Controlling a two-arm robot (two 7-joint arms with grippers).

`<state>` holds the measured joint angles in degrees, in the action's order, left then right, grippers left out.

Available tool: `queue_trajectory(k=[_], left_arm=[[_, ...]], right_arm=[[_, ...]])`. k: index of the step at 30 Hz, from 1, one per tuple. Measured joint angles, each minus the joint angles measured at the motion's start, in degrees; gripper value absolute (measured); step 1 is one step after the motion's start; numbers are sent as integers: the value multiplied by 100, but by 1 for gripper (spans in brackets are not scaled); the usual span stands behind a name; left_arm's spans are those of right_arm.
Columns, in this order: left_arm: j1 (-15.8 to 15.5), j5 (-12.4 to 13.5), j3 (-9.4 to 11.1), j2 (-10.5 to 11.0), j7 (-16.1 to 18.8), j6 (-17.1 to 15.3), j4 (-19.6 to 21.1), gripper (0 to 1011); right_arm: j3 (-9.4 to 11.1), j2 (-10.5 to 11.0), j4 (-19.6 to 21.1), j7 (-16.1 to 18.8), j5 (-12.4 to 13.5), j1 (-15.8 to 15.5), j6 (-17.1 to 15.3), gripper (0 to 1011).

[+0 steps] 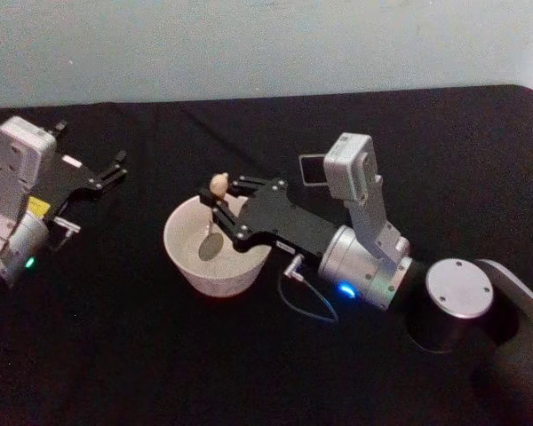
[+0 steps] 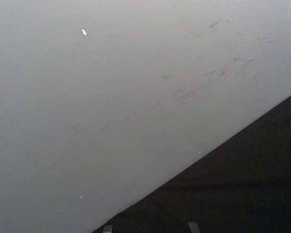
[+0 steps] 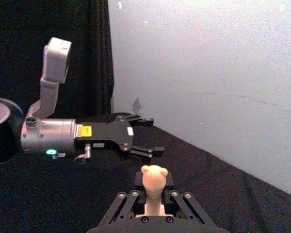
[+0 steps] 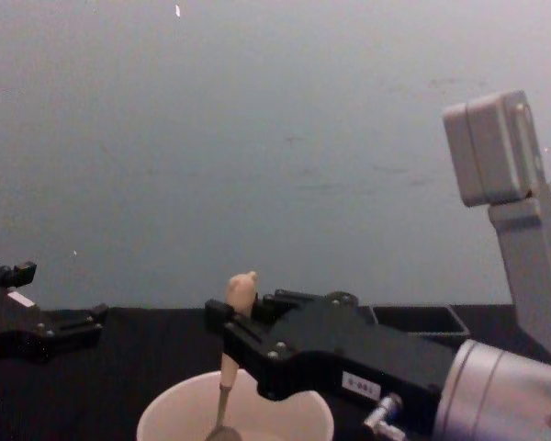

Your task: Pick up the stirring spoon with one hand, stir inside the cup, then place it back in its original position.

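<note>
The cream-white cup [image 1: 218, 275] stands on the black table, left of centre. My right gripper [image 1: 220, 206] hovers over it, shut on the stirring spoon [image 1: 218, 185] just below its beige figurine top. The spoon stands nearly upright, and its dark bowl reaches down inside the cup. The chest view shows the same grip [image 4: 228, 335], with the spoon's handle [image 4: 240, 292] rising above the cup [image 4: 285, 415]. In the right wrist view the handle [image 3: 153, 180] sits between my right gripper's fingers. My left gripper [image 1: 115, 169] rests open at the far left, away from the cup.
A dark grey square holder [image 1: 312, 169] stands behind my right arm and shows again in the chest view [image 4: 419, 319]. A pale wall borders the table's far edge [image 2: 208, 155]. My left arm's open gripper [image 3: 153, 136] lies across the table from the cup.
</note>
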<state>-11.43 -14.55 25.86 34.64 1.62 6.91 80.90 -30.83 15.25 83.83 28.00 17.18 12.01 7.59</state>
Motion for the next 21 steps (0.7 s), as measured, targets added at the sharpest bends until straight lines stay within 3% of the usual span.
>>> queue_trajectory(k=[10, 21], left_arm=[[0, 0, 0, 0, 0, 0, 0, 1001], [0, 0, 0, 0, 0, 0, 0, 1001]], right_arm=[[39, -191, -279, -130, -89, 185, 59, 205], [165, -181, -345, -180, -133, 213, 77, 204]])
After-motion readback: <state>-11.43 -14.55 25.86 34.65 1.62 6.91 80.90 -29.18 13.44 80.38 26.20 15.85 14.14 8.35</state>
